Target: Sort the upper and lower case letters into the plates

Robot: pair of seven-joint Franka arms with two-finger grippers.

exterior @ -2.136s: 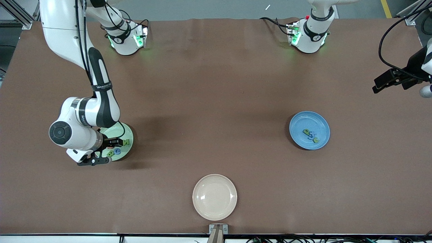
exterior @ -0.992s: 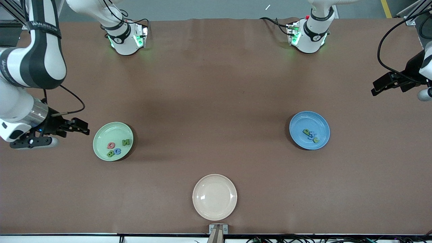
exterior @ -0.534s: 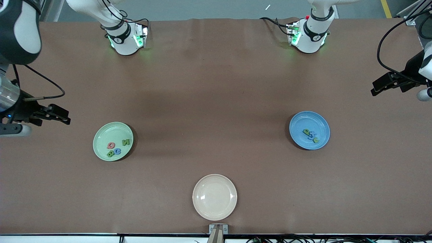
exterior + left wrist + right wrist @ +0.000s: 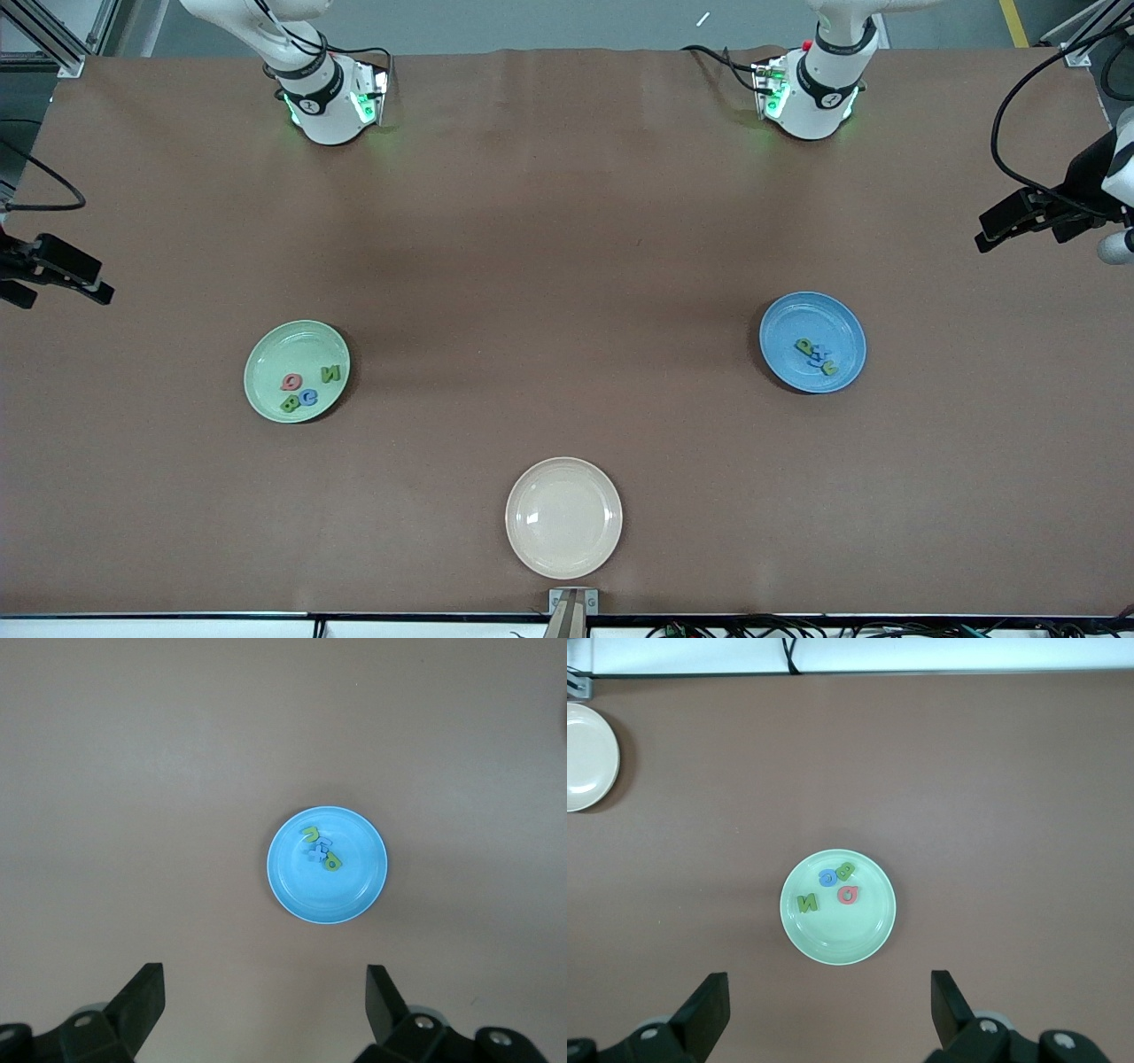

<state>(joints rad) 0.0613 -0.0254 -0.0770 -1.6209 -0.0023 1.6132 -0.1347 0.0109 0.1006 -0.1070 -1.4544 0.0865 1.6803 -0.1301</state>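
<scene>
The pale green plate (image 4: 282, 348) lies toward the right arm's end of the table and holds a pink Q (image 4: 290, 383), green B (image 4: 290, 404), blue C (image 4: 308, 397) and green N (image 4: 330, 373). The bright blue plate (image 4: 797, 317) lies toward the left arm's end with several small green and blue letters (image 4: 816, 354) bunched in it. My right gripper (image 4: 75, 275) hangs open and holds nothing, high over the table's edge; its wrist view looks down on the green plate (image 4: 842, 937). My left gripper (image 4: 1005, 226) is also open and holds nothing; its wrist view shows the blue plate (image 4: 354, 890).
A cream-white plate (image 4: 563, 486) sits near the table's front edge, midway between the two arms, and shows in the right wrist view as the cream plate (image 4: 585, 757). The arm bases (image 4: 332, 97) (image 4: 811, 93) stand along the table's back edge.
My right arm has pulled back from over the green plate and risen out toward its end of the table. The letters and the left arm have stayed put.
</scene>
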